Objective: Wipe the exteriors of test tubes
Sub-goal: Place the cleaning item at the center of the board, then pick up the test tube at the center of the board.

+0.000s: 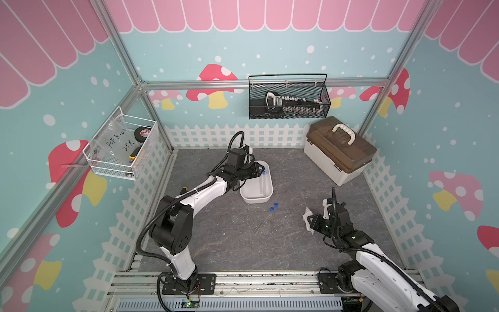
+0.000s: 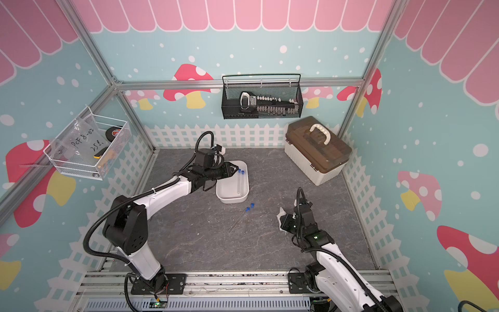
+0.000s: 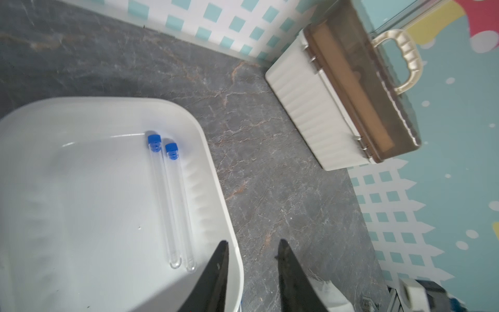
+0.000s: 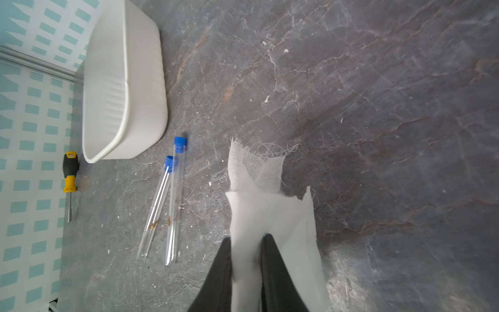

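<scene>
Gauze, white and fraying, was the wiping tool: the right gripper [image 4: 248,237] was clamped on a folded cloth [image 4: 270,210], held well out from the near end of the white tub [image 4: 127,81]. Two test tubes [image 3: 164,202] lay side by side inside the tub along its long wall, looking clean. Two more test tubes [image 4: 174,202] lay on the table [image 4: 351,108] just beside the tub's near end, with brownish smears on the glass. The left gripper [image 3: 253,241] hung over the tub's rim, jaws apart and empty. The step in hand was probably fetching a smeared tube. It called for a gentle pinch close to the blue cap [image 4: 180,141], since thin glass rolls and cracks. That would leave the length bare for the cloth, and the close neighbour had to stay undisturbed.
</scene>
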{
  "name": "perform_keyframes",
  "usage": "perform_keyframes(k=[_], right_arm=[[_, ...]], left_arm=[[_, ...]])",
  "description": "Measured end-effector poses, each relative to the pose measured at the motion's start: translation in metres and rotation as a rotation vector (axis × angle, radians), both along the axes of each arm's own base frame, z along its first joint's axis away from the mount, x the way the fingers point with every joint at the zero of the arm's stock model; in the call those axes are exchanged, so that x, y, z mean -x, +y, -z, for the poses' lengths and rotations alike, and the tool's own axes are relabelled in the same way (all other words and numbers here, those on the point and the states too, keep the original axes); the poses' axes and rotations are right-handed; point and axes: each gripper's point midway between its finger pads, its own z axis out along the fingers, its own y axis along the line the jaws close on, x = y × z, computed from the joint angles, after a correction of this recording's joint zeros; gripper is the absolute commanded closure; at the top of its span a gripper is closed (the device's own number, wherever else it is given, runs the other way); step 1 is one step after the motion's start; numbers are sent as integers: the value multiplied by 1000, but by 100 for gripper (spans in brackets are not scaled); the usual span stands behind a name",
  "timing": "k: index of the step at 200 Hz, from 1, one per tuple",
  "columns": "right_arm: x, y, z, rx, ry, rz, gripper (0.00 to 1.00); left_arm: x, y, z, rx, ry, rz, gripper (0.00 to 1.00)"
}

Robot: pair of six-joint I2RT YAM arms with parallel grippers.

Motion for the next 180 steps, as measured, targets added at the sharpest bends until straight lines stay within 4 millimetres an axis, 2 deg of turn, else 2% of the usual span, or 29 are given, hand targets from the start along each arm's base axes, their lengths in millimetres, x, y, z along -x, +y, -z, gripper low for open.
perform_keyframes(k=[18,31,50,68,93,139,161,180], right_arm=[[3,0,14,12,40,-3,79],[5,-1,21,21,65,-5,75],[6,-1,26,35,84,-14,69],[6,-1,25,46,90,-24,66],[1,2,8,49,66,-33,64],[-18,12,-47,24,-44,-54,63],[-20,18,-61,13,-66,-71,63],[-19,22,-64,8,-72,-88,63]], left_arm=[[24,5,-19,2,-45,16,67],[44,7,-22,-6,-59,35,67],[75,8,-11,-31,-46,63,67],[103,14,12,-65,-10,79,67],[132,26,41,-107,35,82,67],[176,35,91,-165,121,113,66],[196,32,113,-202,156,153,63],[204,27,124,-222,168,179,63]])
